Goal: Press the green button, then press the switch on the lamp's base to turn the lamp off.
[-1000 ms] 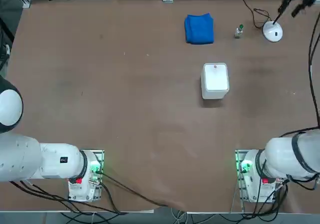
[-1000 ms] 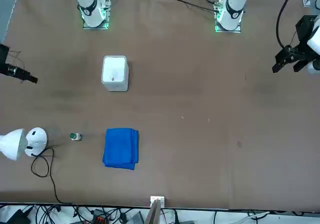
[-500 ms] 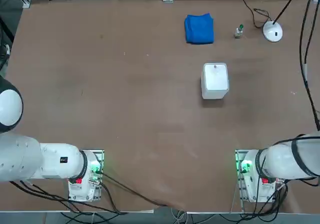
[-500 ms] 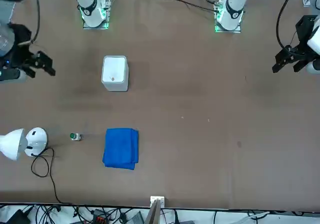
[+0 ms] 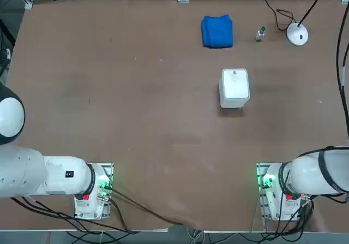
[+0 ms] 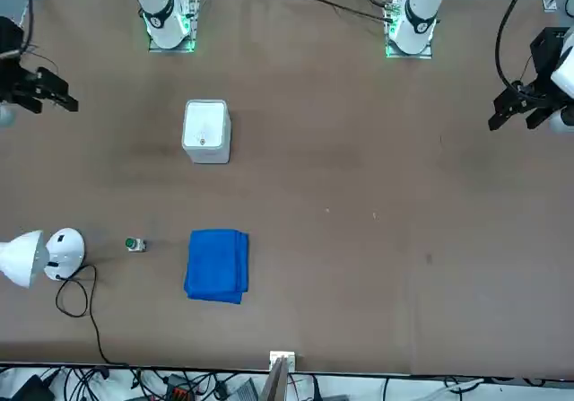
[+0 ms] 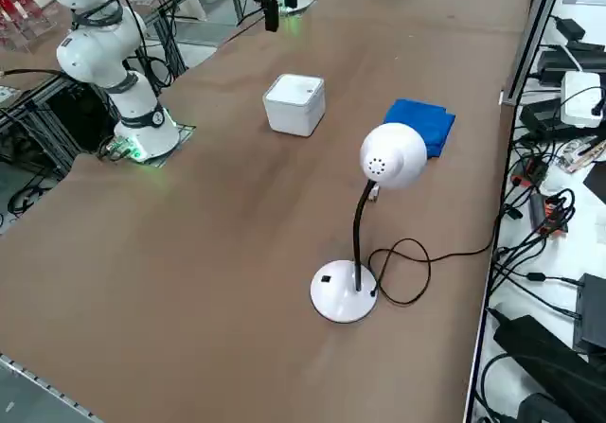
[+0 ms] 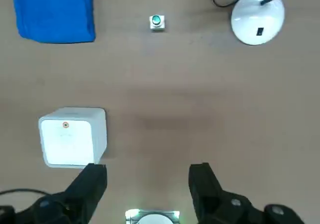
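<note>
Here, right gripper (image 8: 147,181) high above table, jaws wide, empty, fingers pointing down to survey targets. Green button (image 8: 157,21) upright at far side, between blue cloth (image 8: 56,9) and lamp's base (image 8: 257,16); switch (image 8: 259,31) on base. Neither pressed yet.

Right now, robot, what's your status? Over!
Right gripper open, empty, high above the table. Green button untouched, between blue cloth and lamp's base. White box sits nearer; path to button looks clear.
</note>
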